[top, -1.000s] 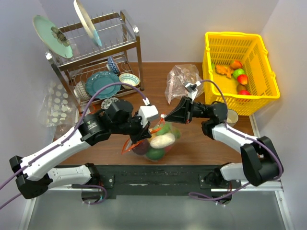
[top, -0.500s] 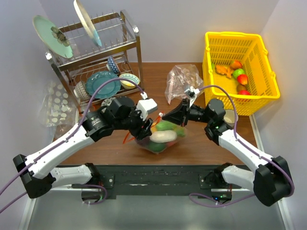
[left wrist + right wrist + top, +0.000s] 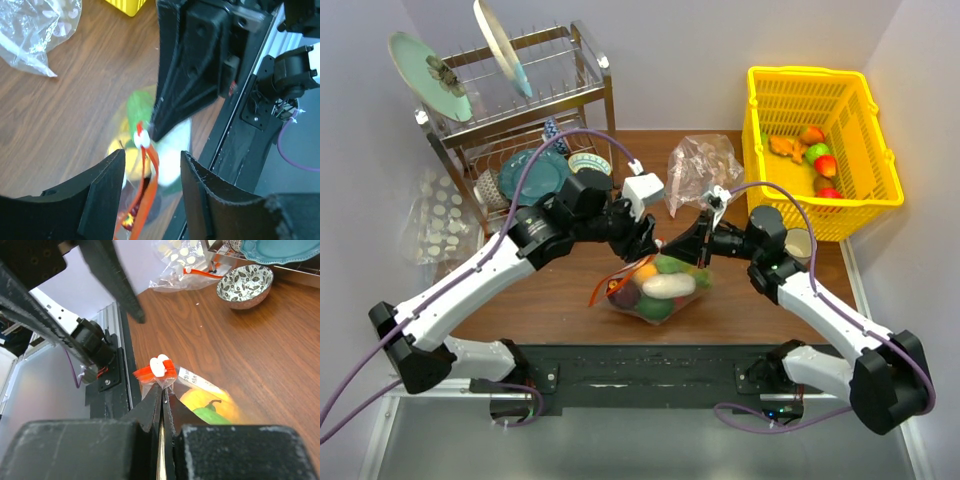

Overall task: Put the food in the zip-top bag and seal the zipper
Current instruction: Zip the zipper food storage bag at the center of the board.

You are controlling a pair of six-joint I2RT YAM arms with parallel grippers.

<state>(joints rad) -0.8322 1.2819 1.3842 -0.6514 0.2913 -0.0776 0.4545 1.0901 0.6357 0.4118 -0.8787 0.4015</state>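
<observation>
While R gripper (image 3: 162,390) is pinched shut on a corner of the zip-top bag (image 3: 655,300), by the white end piece of the zipper (image 3: 156,371), L gripper (image 3: 152,155) stands apart, straddling the strip, no grip. Several pcs of food (image 3: 668,286) lie inside the bag, on the table (image 3: 550,290). Loading looks done; seal prob. unfinished, closure can't be confirmed.

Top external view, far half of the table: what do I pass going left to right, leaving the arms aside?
Clear bag with white dots → dish rack → pinkish clear bag → yellow basket.
</observation>
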